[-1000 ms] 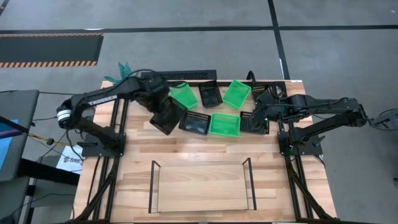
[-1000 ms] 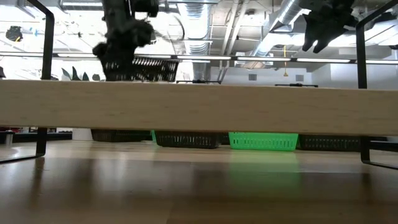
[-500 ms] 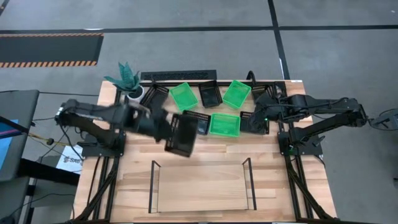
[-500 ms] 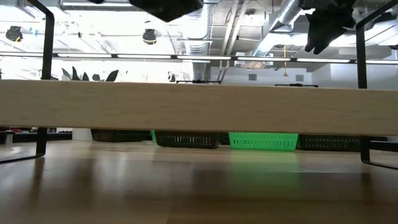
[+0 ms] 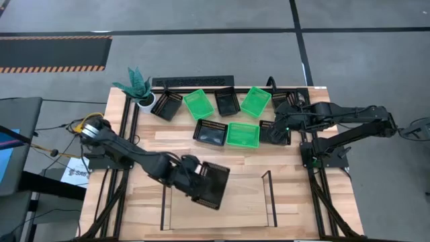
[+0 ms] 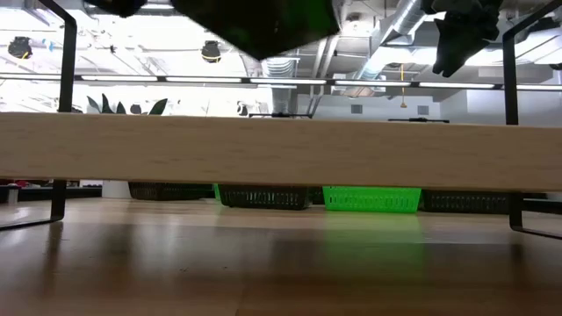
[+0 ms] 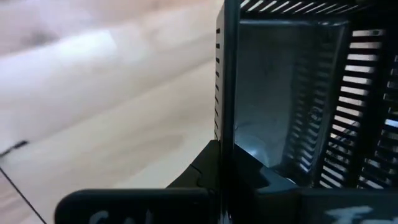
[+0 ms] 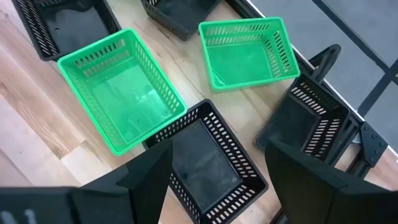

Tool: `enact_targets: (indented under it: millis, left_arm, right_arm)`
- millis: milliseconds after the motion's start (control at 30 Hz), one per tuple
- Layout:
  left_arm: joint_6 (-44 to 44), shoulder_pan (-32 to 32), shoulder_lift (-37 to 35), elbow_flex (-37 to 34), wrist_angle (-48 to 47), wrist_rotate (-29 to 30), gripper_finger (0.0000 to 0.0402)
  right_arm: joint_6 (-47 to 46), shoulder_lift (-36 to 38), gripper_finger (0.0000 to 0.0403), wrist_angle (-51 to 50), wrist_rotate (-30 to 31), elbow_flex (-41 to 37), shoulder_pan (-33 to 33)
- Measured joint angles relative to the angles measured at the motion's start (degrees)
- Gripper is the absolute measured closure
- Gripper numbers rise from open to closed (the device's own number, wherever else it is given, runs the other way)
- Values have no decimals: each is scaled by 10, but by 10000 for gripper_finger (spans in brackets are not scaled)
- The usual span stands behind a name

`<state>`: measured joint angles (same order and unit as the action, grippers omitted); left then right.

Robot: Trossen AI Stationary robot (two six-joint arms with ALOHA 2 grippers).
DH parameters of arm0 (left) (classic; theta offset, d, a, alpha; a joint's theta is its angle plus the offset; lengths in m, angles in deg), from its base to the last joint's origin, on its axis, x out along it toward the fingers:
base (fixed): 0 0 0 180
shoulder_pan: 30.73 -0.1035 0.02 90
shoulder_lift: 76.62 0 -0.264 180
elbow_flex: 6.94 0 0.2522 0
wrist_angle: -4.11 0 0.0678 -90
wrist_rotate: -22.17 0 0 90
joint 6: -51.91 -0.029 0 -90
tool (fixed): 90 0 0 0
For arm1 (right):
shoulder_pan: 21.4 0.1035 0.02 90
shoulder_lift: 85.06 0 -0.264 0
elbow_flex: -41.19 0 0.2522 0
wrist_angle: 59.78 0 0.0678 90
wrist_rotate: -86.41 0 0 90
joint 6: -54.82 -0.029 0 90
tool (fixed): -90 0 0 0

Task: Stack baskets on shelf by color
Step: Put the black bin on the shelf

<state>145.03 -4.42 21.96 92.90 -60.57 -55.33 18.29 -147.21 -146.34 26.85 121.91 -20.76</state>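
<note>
My left gripper (image 5: 195,180) hangs over the left part of the shelf (image 5: 242,208), shut on a black basket (image 5: 213,183). In the low view that basket (image 6: 255,22) is a dark shape high above the shelf's wooden board (image 6: 281,154). The other baskets sit on their bases in a loose row at the far side: green ones (image 5: 199,104) (image 5: 255,101) (image 5: 242,134) and black ones (image 5: 166,105) (image 5: 227,102) (image 5: 209,131). My right gripper (image 5: 277,125) hovers open above another black basket (image 8: 208,158), both fingers well above it, touching nothing. My left gripper pinches one side wall of the black basket at its rim (image 7: 227,118), with one finger inside (image 7: 273,180) and one outside (image 7: 202,168). The basket is lifted clear above the shelf, sticking out from the fingers toward the table's right, slightly tilted.
A white pot with a green plant (image 5: 138,86) stands at the far left corner, and a long black bar (image 5: 191,81) lies along the far edge. The shelf's thin black wire ends (image 5: 166,198) (image 5: 269,195) rise at both sides of the board. Another black basket (image 8: 305,121) leans by the right arm.
My left gripper has carried the black basket from the far row toward the near edge and rightward, over the shelf, keeping it lifted and turning it about on the way. The right arm has kept still.
</note>
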Motion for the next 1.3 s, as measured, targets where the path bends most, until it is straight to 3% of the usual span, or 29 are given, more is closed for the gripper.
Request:
enact_targets:
  millis: [267, 367, 500, 633, 867, 1033, 1300]
  left_arm:
    - [-58, -1, 17, 7, -28, -85, 401]
    - [-25, -2, 17, 7, -29, -64, 401]
    - [-49, -25, 19, 8, -23, -78, 401]
    - [-6, -42, 20, 8, 4, -32, 401]
    - [100, -38, 68, 21, 72, -35, 401]
    - [124, -24, 144, 96, 83, -37, 401]
    - [77, -23, 279, 265, 62, -26, 401]
  right_arm:
    - [12, 0, 121, 0, -4, 0, 6]
    - [27, 0, 121, 3, -3, 0, 9]
    - [33, 0, 121, 9, -3, 0, 8]
    - [41, 0, 121, 8, -4, 0, 8]
    - [57, 0, 121, 6, -4, 0, 8]
    - [57, 0, 121, 6, 10, 0, 8]
    - [57, 0, 121, 3, 11, 0, 8]
